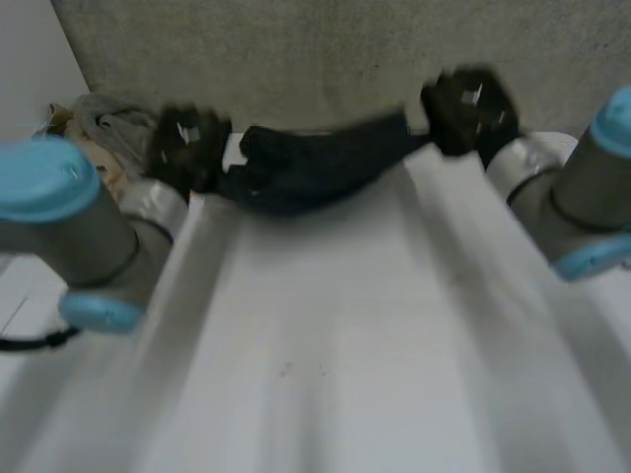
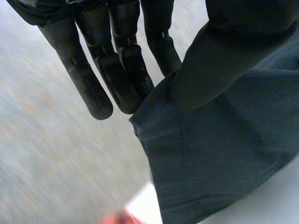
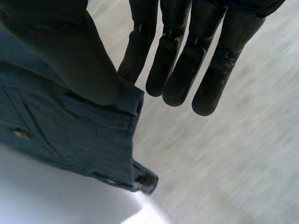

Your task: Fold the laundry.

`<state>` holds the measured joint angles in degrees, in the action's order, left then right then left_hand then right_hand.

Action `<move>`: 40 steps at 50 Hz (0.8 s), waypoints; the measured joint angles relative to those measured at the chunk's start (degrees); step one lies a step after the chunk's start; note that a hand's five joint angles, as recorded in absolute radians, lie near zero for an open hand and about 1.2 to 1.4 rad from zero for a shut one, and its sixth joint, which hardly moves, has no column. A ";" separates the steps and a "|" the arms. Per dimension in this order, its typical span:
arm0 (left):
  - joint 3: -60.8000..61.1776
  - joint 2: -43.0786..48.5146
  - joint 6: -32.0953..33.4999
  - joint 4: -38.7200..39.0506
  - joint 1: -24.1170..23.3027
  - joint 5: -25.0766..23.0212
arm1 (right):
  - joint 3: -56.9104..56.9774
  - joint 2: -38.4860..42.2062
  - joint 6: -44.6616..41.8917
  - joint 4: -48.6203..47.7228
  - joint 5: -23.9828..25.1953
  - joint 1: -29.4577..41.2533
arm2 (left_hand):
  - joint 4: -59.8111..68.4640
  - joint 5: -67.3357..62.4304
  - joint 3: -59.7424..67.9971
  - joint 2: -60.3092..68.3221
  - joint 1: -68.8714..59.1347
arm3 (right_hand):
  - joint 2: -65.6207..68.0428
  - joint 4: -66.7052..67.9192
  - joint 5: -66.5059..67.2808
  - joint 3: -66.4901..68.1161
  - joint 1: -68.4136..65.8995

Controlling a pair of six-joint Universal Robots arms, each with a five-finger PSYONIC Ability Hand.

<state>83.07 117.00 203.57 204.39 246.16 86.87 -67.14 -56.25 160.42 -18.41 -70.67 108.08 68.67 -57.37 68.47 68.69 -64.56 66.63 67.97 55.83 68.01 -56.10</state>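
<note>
A dark navy garment hangs stretched between my two hands above the far end of the white table, sagging in the middle. My left hand pinches one end: in the left wrist view the thumb presses the cloth against the straight fingers. My right hand holds the other end higher up. In the right wrist view its thumb clamps a hemmed corner of the garment against the fingers.
A heap of other laundry in beige and grey lies at the far left beside the table. A grey wall stands behind the table's far edge. Both arms flank the table's sides.
</note>
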 measured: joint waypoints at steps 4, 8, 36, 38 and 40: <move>5.01 2.22 3.55 -1.06 -0.88 0.83 | -5.15 1.87 -4.22 4.04 0.50 0.28 | 0.15 0.00 0.03 0.00 0.00 | 0.00 0.00 0.98 0.00 -1.11; 8.78 2.60 6.07 -3.30 -2.15 2.03 | -8.33 2.86 -9.71 10.53 0.44 0.25 | 0.17 0.00 0.03 0.00 0.00 | 0.00 0.00 1.29 0.00 -1.26; 18.49 -13.35 6.76 -17.58 -4.46 4.15 | -27.91 -12.35 -13.10 23.79 4.84 -7.35 | 0.18 -0.25 0.04 0.00 0.00 | -53.82 -54.61 -52.03 -55.57 44.68; 15.63 -14.01 6.40 -16.36 -5.06 4.27 | -29.61 -12.15 -4.98 17.04 4.93 -6.26 | 0.18 -0.25 0.04 0.00 0.00 | -54.14 -54.64 -52.21 -55.95 44.78; 13.34 -14.67 6.01 -15.86 -5.66 4.32 | -30.12 -11.87 -0.18 13.86 4.83 -4.89 | 0.18 -0.25 0.04 0.00 0.00 | -54.14 -54.64 -52.21 -55.95 44.78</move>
<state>96.41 102.33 209.57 188.53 240.49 91.19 -97.26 -68.12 160.24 -4.55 -65.84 103.19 68.85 -57.63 68.51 68.69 -64.57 12.49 13.33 3.62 12.07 -11.32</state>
